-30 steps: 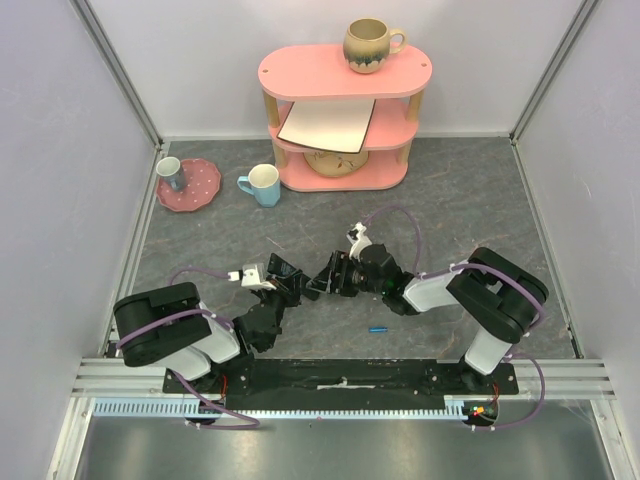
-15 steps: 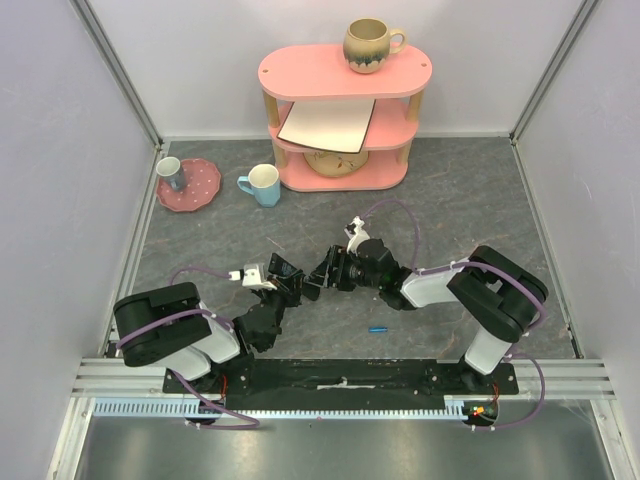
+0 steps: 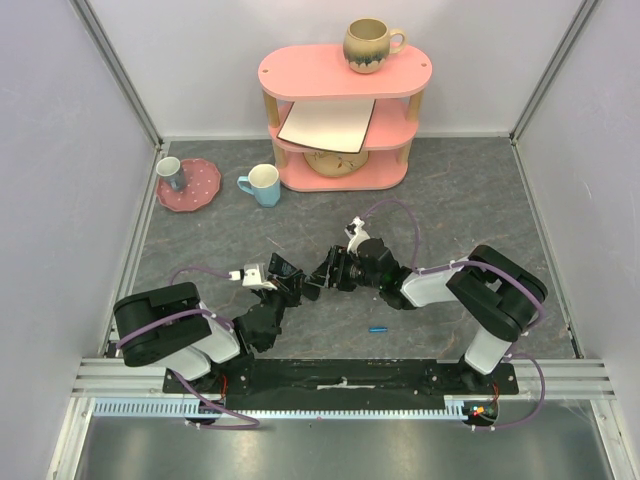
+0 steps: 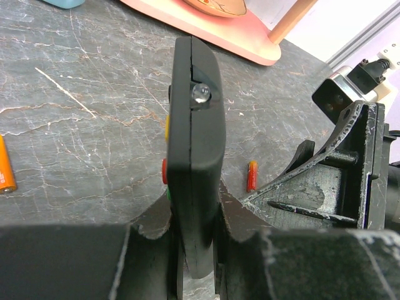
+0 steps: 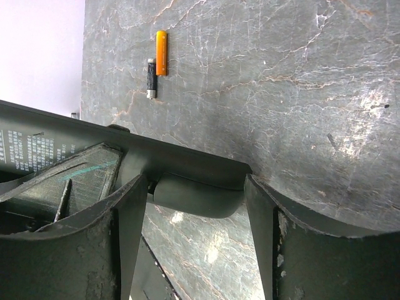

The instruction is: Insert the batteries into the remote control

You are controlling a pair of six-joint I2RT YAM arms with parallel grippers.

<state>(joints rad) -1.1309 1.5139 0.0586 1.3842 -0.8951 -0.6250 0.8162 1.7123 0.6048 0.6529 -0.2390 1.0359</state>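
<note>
**Remote control.** The remote control is off the table. It is held on edge in the left gripper, whose jaws are clamped on its two broad faces. Its free end carries a small clear emitter and points away from the wrist. Coloured buttons show only as slivers along the left face.

**Right gripper.** The right gripper meets the remote from the opposite side. Its jaws stand wide apart, with one end of the remote lying across the gap. Whether the pads touch the casing cannot be determined.

**Arm pose.** The left arm is folded low, its forearm reaching forward and right. The right arm has its elbow raised at the right and its forearm reaching left. Its wrist is rolled so that the table runs sideways in its camera. The two grippers meet near the table centre.

**Batteries.**
- The red-orange battery lies on the table between the remote and the right gripper's fingers.
- The blue battery lies near the front edge, apart from both grippers.
- An orange battery and a black battery lie close together beyond the right gripper.

**Limits of view.**
- In the top view the remote is black against black grippers, but one end can be made out beyond the left gripper.
- An orange cell is cut off at the left edge of the left wrist view.
- The label print on the remote's rear face is too blurred to read.
</note>
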